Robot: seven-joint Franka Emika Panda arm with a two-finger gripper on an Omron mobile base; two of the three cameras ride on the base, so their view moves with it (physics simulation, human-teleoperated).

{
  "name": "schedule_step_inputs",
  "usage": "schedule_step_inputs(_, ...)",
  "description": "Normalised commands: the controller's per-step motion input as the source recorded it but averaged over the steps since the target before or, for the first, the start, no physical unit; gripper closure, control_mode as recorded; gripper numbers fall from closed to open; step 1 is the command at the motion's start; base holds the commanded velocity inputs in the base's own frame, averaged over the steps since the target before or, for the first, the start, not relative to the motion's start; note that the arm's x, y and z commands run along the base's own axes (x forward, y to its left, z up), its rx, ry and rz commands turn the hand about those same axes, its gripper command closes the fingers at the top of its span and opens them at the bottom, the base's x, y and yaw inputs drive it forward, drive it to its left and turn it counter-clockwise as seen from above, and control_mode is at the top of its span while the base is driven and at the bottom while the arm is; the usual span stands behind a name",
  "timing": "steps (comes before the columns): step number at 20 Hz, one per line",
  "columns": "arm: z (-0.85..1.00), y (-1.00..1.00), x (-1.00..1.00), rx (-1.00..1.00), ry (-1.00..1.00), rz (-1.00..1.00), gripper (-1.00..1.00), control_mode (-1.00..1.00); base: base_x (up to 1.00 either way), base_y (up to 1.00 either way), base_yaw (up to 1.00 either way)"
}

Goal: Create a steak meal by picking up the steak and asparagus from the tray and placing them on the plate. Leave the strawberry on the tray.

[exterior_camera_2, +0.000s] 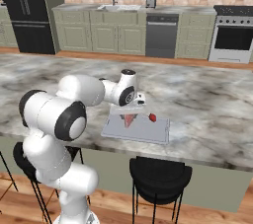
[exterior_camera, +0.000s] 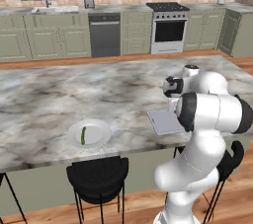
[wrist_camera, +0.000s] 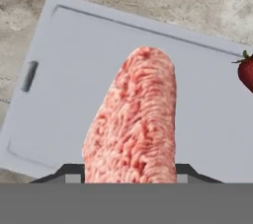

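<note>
While the tool (exterior_camera_2: 130, 116) hangs low over the tray (exterior_camera_2: 148, 133), its two fingers are clamped on the near end of the steak (wrist_camera: 132, 119), which stretches away from the hand above the grey board. Just right of the meat, the strawberry (exterior_camera_2: 152, 117) sits on the tray. Well off to the left on the marble bench (exterior_camera: 59, 99), the asparagus (exterior_camera: 83, 134) lies on the white plate (exterior_camera: 101, 136).
</note>
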Motion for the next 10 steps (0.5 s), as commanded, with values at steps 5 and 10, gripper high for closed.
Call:
schedule_step_inputs(5, 0.50, 0.73, -0.22, 0.01, 0.05, 0.00, 1.00, -1.00, 0.00, 0.00, 0.00)
schedule_step_inputs(10, 0.18, 0.87, -0.13, 0.03, 0.02, -0.04, 1.00, -1.00, 0.00, 0.00, 0.00)
